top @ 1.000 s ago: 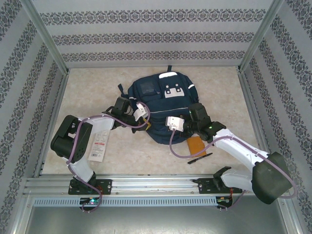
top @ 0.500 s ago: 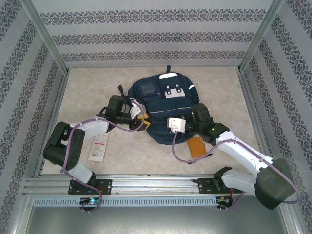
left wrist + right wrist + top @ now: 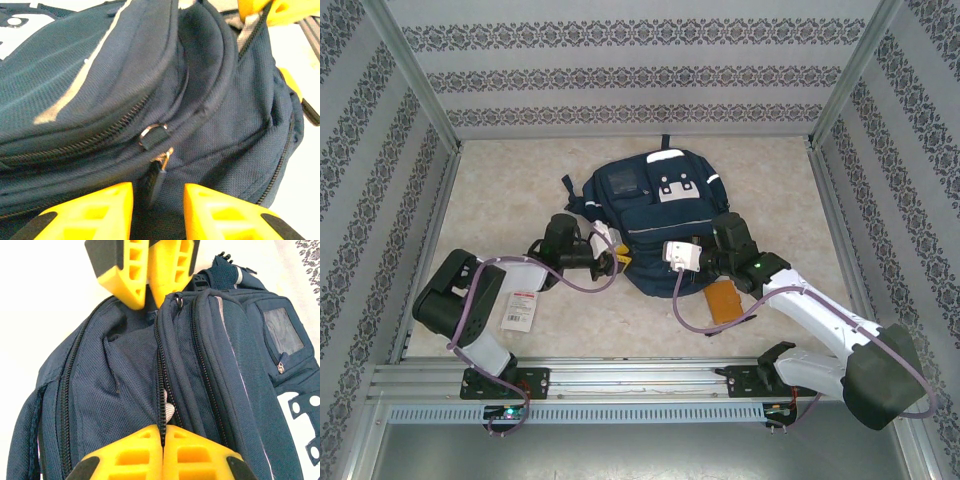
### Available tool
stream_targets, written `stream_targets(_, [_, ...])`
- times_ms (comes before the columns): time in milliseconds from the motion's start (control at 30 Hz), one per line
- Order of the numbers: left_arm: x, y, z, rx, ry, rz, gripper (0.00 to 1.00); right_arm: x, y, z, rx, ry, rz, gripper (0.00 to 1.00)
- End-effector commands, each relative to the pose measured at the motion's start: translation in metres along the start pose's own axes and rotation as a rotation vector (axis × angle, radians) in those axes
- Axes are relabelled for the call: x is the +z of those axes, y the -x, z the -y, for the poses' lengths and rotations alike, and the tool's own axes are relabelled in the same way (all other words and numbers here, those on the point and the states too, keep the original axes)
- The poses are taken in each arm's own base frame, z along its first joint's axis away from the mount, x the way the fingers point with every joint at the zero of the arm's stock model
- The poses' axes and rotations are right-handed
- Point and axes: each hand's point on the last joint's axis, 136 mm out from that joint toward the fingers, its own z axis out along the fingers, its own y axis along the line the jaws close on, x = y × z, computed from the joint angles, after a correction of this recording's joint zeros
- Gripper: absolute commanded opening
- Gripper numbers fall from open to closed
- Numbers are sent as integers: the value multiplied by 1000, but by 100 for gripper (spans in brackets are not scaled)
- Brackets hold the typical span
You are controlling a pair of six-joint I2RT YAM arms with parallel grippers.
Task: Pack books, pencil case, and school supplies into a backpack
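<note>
The backpack (image 3: 645,215) lies flat in the middle of the desk (image 3: 770,190), white patch up and its top end toward me. Both my claws are at that near end.

My left claw (image 3: 613,258) sits against the backpack's near left corner. From its own camera the left claw (image 3: 157,212) is narrow, but the two yellow fingers (image 3: 85,212) are plainly apart. A small metal zip pull (image 3: 156,172) hangs from the seam and dips into the gap between them. I see neither finger touching it, so this claw holds nothing.

My right claw (image 3: 657,263) is at the backpack's near edge, just right of the left one, and the two face each other across the fabric. Its wrist view shows the right claw (image 3: 162,452) with its pads pressed flat together. A zipper line runs down the backpack (image 3: 225,365) and straight in between them, so it is pinching the backpack there (whether a pull tab is caught as well I cannot tell).

A white packet (image 3: 521,306) with red print lies on the desk beside my left arm, well apart from the backpack. An orange rectangle (image 3: 723,300) lies just below the backpack's right corner, partly under my right arm.
</note>
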Motion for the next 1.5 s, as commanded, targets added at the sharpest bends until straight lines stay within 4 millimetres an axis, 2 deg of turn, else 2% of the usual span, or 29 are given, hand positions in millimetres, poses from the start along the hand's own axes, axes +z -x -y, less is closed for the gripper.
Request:
stream_targets(0, [5,-4,-2,17,27,15,33,-10,21,13,-11,-49,89,0])
stream_targets(100, [11,-3,-4,32,37,27,36,-10,26,11,-21,-38,107,0])
stream_targets(200, [17,9,-10,34,50,71,36,-10,29,8,-17,-28,119,0])
stream_targets(433, [31,26,-2,99,13,103,32,-10,30,4,-13,-17,121,0])
stream_targets(467, [30,30,-3,105,19,117,29,-10,29,2,-10,-14,118,0])
stream_targets(567, [25,40,0,138,19,149,4,-8,22,-1,-13,-15,98,0])
stream_targets(600, [24,40,0,150,29,148,0,-8,21,0,-15,-23,89,0])
stream_targets(667, [18,38,-3,176,60,140,0,-10,17,3,-14,-43,73,0])
stream_targets(767, [1,30,-32,64,207,96,0,-13,6,7,-22,-69,39,0])
stream_targets(900, [-28,5,-73,-107,343,47,0,-19,3,10,-42,-101,24,0])
stream_targets(1033, [-53,-8,-113,-298,451,68,0,-16,0,0,-84,-78,13,0])
stream_targets(1167, [-63,-40,-151,-538,551,23,0,-12,-1,-9,-110,-47,-3,0])
stream_targets(1267, [-59,-43,-162,-583,558,0,0,-10,1,-14,-117,-30,6,0])
stream_targets(1367, [-64,-47,-172,-637,618,-29,21,-9,9,-16,-100,-16,31,0])
stream_targets(1400, [-65,-47,-171,-644,623,-36,24,-8,12,-15,-72,-16,43,0])
stream_targets(1433, [-68,-43,-171,-647,631,-37,27,-8,16,-13,-31,-16,60,11])
stream_targets(1467, [-71,-37,-168,-639,626,-38,33,-9,22,-12,10,-13,85,26])
